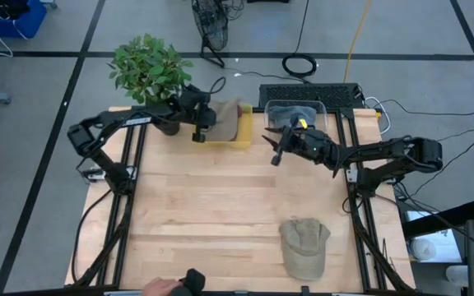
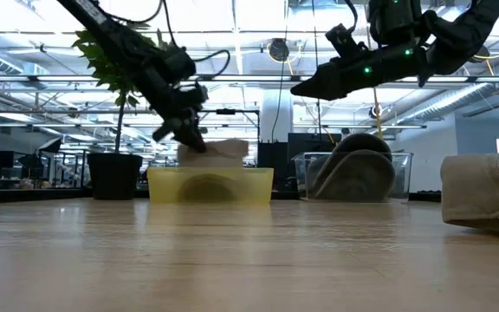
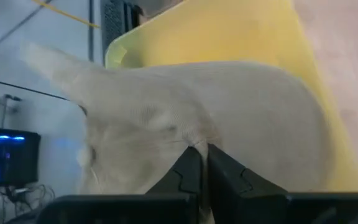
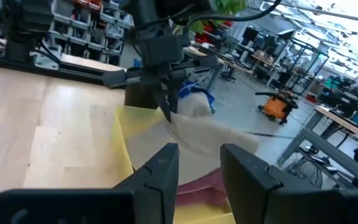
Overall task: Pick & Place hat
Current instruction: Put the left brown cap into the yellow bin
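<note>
Beige hat (image 1: 223, 117) half inside the yellow bin (image 1: 241, 141) at the far side of the table (image 1: 220, 205), pinched at its fabric by the left claw (image 1: 197, 131), shut tight on a thin fold. Looks soft and light, probably sagging and folding when lifted; better taken at the brim or a thick seam than at loose cloth. Right claw (image 1: 276, 150) in the air just beside the bin, fingers partly apart, holding nothing. Second hat (image 1: 304, 247) flat near the front edge; another one in the clear container (image 1: 295, 111).

light: bright, even overhead | shadows: soft | left wrist view: blurred
</note>
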Tool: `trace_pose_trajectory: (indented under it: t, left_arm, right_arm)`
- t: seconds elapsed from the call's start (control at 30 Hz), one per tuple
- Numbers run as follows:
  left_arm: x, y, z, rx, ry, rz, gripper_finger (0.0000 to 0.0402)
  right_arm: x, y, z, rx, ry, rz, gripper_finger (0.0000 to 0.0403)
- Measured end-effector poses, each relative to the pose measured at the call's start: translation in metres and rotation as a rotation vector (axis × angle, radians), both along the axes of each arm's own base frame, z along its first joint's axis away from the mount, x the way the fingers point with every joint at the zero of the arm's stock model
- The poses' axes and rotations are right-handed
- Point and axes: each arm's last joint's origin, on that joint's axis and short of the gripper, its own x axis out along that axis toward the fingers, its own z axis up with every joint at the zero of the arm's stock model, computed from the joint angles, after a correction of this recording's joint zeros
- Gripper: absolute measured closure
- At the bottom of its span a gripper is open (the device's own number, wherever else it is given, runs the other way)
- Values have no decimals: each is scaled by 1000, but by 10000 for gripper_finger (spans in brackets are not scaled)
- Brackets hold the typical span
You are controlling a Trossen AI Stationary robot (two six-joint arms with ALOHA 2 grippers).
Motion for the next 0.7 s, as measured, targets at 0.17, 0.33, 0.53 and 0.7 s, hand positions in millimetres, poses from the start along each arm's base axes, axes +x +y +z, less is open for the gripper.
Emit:
trace_pose_trajectory:
  t: [0.17,0.33,0.53,0.7]
  left_arm:
    - [8,2,-14,-21,19,0,393]
    - [15,-3,-13,-10,-5,18,362]
    - [22,-12,-7,49,-4,69,329]
    - [27,-21,-8,71,22,69,296]
  right_arm:
    - [-1,-1,-1,6,13,-5,298]
    - [0,0,-3,52,7,39,298]
    - [0,2,-6,98,23,69,298]
    - [0,2,-8,128,35,65,298]
